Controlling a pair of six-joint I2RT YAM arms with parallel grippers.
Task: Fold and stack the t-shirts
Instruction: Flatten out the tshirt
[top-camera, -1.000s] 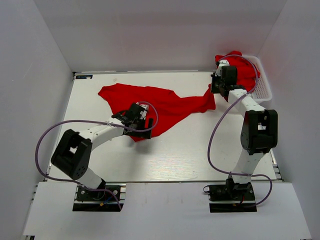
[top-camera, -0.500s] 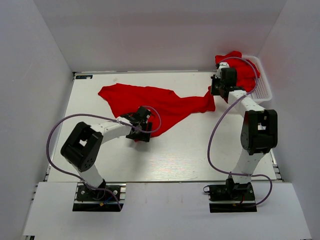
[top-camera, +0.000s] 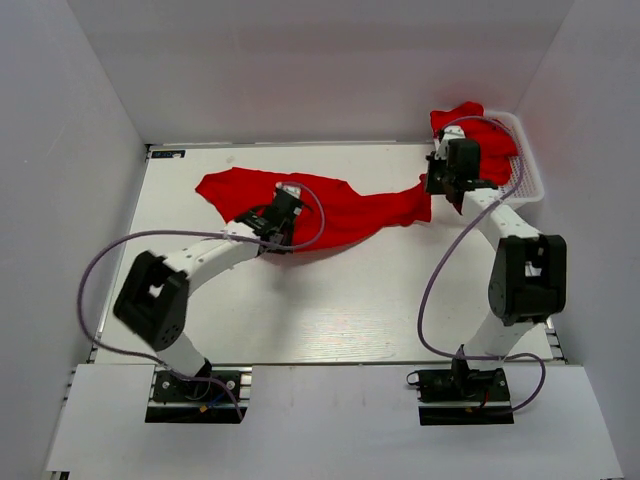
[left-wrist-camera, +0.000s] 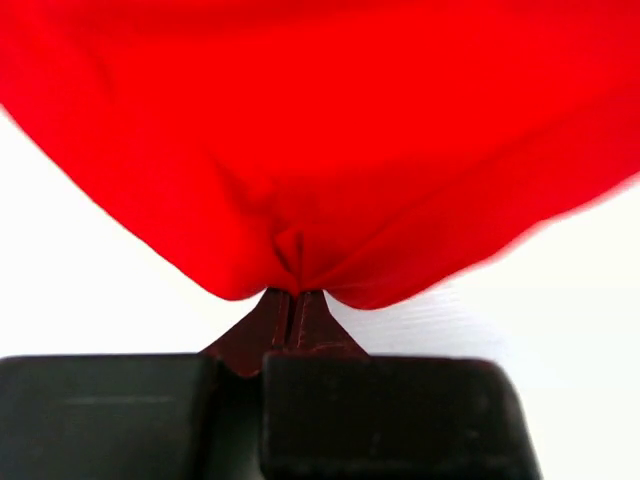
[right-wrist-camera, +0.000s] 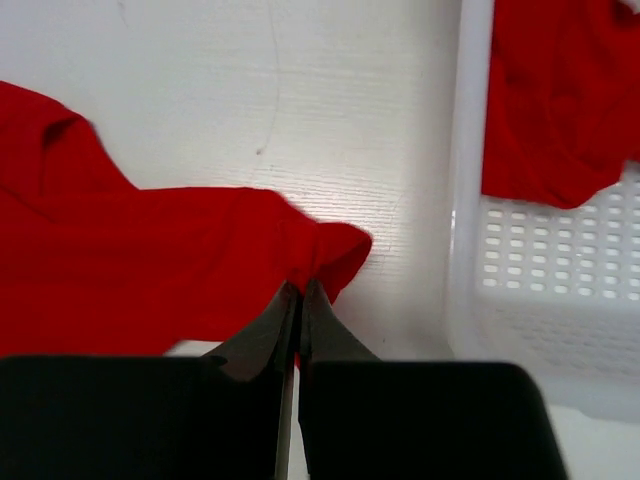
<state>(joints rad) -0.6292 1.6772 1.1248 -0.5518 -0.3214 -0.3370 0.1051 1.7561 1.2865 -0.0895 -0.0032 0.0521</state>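
A red t-shirt (top-camera: 345, 213) lies spread and crumpled across the far half of the white table (top-camera: 330, 300). My left gripper (top-camera: 283, 214) is shut on its near edge, and the cloth (left-wrist-camera: 320, 140) bunches at the fingertips (left-wrist-camera: 293, 296). My right gripper (top-camera: 437, 184) is shut on the shirt's right end (right-wrist-camera: 200, 270), close to the basket. More red t-shirts (top-camera: 487, 140) are heaped in the basket at the far right and show in the right wrist view (right-wrist-camera: 560, 100).
A white plastic mesh basket (top-camera: 528, 170) stands at the table's far right corner, its wall (right-wrist-camera: 470, 250) right beside my right gripper. White walls enclose the table on three sides. Purple cables loop from both arms.
My left gripper closed on the shirt's near edge and moved toward the far side, carrying the cloth with it. The right gripper stayed shut on the shirt's right end.
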